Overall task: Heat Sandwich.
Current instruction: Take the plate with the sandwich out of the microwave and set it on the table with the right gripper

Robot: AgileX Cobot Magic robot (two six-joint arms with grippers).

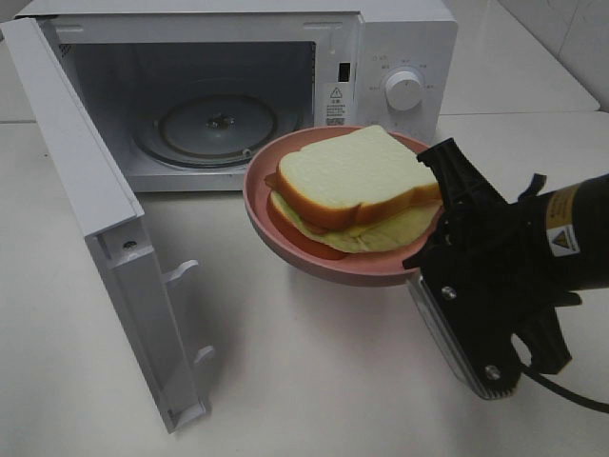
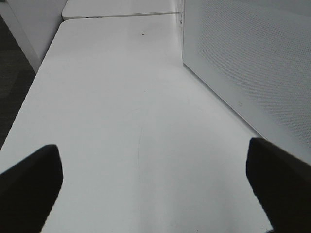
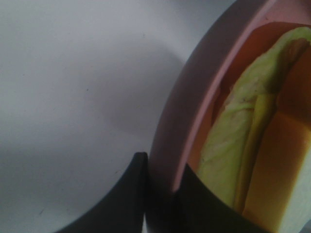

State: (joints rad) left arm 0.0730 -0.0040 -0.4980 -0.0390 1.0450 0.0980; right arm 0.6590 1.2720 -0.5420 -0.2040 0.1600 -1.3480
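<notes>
While the microwave [image 1: 238,90] is standing with its door [image 1: 114,248] swung fully open toward the left, the exterior high view is showing the right gripper [image 1: 440,211] pinching the near rim of the pink plate [image 1: 276,224], carrying it clear of the table [image 1: 314,381]. The sandwich [image 1: 357,190] is sitting on that plate, top slice slid slightly off the lower one, filling showing at the edge. The plate is hanging just in front of the cavity mouth, towards its right side; the glass turntable [image 1: 214,129] is lying beyond and to the left. Judgement: the coming move is a push forward and leftward, plate kept level.

Left wrist view: the left gripper [image 2: 155,189] is hovering with its jaws spread wide, holding nothing, over bare table beside the perforated door panel [image 2: 252,63]. It is well apart from the plate; the right arm is clearly the nearer one.

Right wrist view: fingers [image 3: 129,194] are clamped either side of the plate rim, the pale filling lying just inside.
</notes>
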